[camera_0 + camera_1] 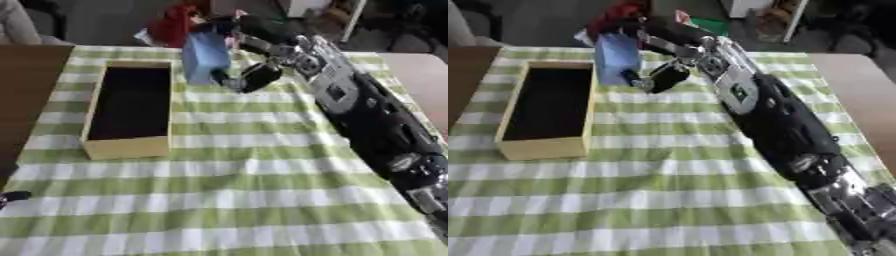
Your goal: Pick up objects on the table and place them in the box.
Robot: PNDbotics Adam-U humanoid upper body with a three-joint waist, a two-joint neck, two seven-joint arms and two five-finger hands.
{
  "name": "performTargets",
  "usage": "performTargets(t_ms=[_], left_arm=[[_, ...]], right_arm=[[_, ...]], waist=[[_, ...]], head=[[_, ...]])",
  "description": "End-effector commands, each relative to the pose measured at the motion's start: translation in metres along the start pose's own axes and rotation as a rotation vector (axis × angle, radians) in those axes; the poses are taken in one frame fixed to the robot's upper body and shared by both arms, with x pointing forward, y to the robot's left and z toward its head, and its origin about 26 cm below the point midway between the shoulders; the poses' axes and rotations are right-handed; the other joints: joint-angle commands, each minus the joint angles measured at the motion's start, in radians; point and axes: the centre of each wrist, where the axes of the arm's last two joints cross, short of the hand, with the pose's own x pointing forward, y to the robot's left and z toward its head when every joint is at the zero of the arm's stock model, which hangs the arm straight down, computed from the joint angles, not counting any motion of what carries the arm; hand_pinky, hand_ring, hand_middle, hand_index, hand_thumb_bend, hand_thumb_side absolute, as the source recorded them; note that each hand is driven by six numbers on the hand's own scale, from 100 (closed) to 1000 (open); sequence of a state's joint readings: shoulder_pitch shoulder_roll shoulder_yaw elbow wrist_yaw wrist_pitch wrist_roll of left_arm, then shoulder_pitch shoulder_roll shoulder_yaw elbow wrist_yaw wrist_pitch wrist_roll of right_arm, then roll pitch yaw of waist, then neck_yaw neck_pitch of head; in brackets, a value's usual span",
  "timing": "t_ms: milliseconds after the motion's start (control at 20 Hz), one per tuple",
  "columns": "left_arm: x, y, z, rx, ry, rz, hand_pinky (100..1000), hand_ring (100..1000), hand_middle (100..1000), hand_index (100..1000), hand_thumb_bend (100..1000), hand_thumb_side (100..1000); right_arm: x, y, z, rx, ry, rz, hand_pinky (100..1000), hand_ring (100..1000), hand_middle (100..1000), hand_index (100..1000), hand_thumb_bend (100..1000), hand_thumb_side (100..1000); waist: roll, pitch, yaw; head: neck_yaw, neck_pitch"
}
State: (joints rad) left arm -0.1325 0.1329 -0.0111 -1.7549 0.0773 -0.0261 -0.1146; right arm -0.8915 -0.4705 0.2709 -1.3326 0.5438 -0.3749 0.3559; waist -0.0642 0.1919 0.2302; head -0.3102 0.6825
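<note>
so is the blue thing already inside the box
No, the blue object is held in the right hand beside the box, whose dark inside shows nothing in it.

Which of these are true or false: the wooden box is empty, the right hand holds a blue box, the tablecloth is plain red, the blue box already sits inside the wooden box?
1. The open yellowish wooden box is empty. True; only its dark inside shows.
2. The right hand has its fingers around the light blue rectangular box. True.
3. The tablecloth is plain red. False; the cloth is green-and-white checked.
4. The blue box sits inside the wooden box. False; it is just right of the wooden box, in the hand's grasp.
</note>
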Motion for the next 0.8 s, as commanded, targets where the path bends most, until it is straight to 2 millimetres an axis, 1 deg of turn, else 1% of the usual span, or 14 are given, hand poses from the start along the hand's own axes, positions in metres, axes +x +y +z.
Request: performTargets(t_ms=[50,200,400,600,700,800], left_arm=[[0.007,0.001,-0.004,-0.028,-0.025,-0.014,622,893,701,667,100,621],[0.008,-0.001,-0.005,-0.038,-0.027,-0.013,623,893,701,667,100,622],[0.009,-0.004,-0.008,-0.052,-0.035,-0.009,623,893,701,666,100,623],[0.010,-0.005,-0.009,-0.059,-0.041,-0.007,623,893,701,665,100,621],[0.010,-0.005,-0.009,-0.059,-0.043,-0.006,623,893,701,665,100,620],[0.010,-0.006,-0.009,-0.059,-0.042,-0.006,623,893,701,665,100,621]], right_arm=[[0.002,-0.006,-0.016,-0.015,-0.016,0.004,778,801,678,974,100,100],[0.005,0.004,-0.033,0.006,-0.029,-0.011,779,811,682,975,100,104],[0.008,0.023,-0.052,0.054,-0.027,-0.025,781,827,689,976,100,119],[0.007,0.042,-0.059,0.099,-0.011,-0.020,786,844,700,978,100,129],[0.006,0.049,-0.060,0.118,-0.003,-0.011,793,873,714,981,100,134],[0.005,0.054,-0.061,0.138,0.003,0.005,808,936,757,984,100,140]], waist=[[0.003,-0.009,0.009],[0.002,-0.004,0.024],[0.002,0.004,0.043],[0.002,0.008,0.057],[0.002,0.010,0.060],[0.002,0.010,0.061]], head=[[-0.018,-0.012],[-0.029,-0.013],[-0.043,-0.018],[-0.045,-0.021],[-0.045,-0.021],[-0.045,-0.020]])
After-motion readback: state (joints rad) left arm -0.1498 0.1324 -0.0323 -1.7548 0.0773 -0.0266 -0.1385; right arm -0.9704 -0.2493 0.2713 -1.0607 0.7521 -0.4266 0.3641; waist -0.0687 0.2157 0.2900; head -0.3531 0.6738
